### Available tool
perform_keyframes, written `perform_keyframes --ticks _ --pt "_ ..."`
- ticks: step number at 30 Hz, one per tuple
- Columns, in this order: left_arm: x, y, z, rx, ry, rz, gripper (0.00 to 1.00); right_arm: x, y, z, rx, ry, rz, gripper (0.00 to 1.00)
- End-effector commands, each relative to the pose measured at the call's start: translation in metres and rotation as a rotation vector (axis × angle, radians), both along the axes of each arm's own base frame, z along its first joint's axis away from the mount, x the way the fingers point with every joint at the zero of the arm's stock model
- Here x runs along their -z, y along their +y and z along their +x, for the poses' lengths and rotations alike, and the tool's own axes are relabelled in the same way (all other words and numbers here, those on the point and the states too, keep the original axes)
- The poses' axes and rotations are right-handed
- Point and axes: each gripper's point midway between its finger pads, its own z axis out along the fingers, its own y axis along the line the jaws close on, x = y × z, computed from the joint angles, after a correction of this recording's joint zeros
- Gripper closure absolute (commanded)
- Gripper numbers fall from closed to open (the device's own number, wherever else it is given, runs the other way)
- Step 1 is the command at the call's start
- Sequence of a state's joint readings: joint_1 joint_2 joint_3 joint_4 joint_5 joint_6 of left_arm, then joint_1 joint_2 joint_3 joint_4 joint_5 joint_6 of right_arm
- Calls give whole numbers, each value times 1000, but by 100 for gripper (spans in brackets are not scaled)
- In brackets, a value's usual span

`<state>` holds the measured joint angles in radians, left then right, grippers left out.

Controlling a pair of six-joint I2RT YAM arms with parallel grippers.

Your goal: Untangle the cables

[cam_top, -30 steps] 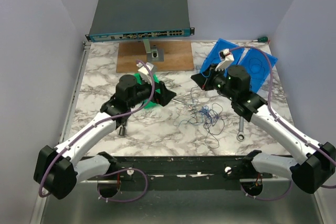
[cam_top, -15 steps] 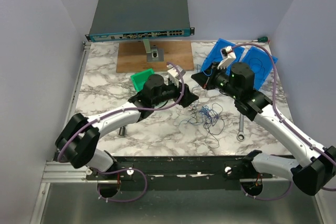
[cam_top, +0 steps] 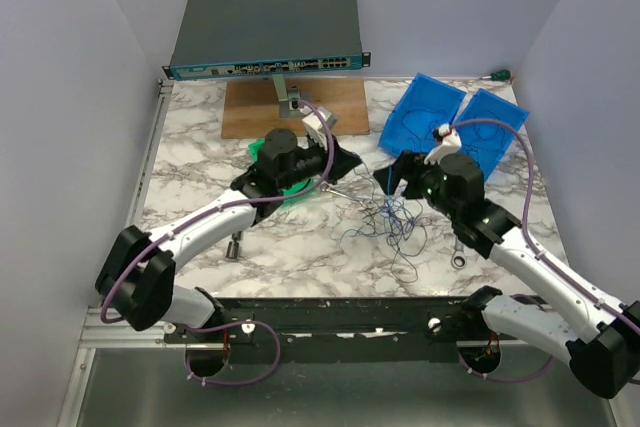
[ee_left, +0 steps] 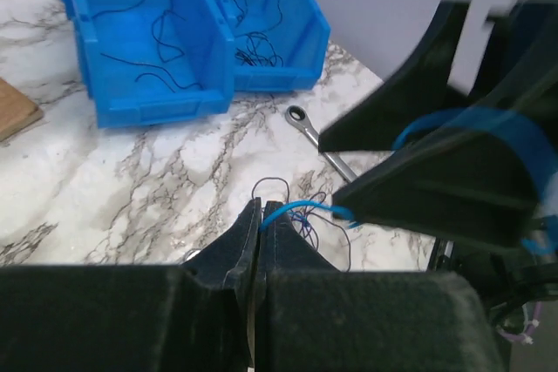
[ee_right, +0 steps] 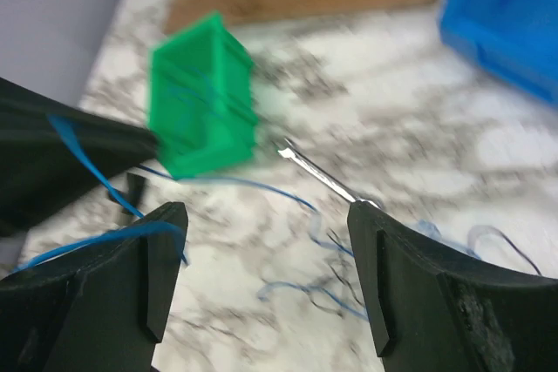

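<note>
left wrist view showed your left gripper with its fingers pressed together, clamped on one blue cable that arced off toward 3 o'clock. in the right wrist view your right gripper had its fingers spread wide apart, closed on nothing. a blue strand passed by the tip of its 9 o'clock finger. from the top, the two grippers sat near each other, tips facing. the rest of the cables lay in a loose heap on the marble table, at 6 o'clock from the right gripper. a silver wrench lay at 4 o'clock from that heap. a green bin sat under your left arm, and two blue bins with thin dark wires inside stood at 12 o'clock from the right gripper.
</note>
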<state>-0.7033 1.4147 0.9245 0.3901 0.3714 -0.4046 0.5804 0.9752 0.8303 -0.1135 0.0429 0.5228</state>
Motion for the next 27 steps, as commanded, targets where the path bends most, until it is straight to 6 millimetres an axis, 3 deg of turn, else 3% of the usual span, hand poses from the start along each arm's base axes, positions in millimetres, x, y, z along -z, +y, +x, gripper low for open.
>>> perform_keyframes --ticks 1,4,10,18,23,27 --pt "-16 24 -3 -16 65 -46 100 66 -34 -8 141 69 -76 18" --pt "-23 31 -7 -7 71 -58 100 103 -35 -20 115 107 -73 17" --pt "-31 34 -14 7 61 -54 100 150 -15 -23 -18 164 -148 16" --pt "-32 43 -17 5 54 -51 100 184 17 -18 -82 197 -235 16" --pt "-28 43 -24 29 49 -61 100 201 17 -3 10 217 -327 20" --pt "-30 53 -31 16 17 -72 100 214 4 4 102 246 -371 29"
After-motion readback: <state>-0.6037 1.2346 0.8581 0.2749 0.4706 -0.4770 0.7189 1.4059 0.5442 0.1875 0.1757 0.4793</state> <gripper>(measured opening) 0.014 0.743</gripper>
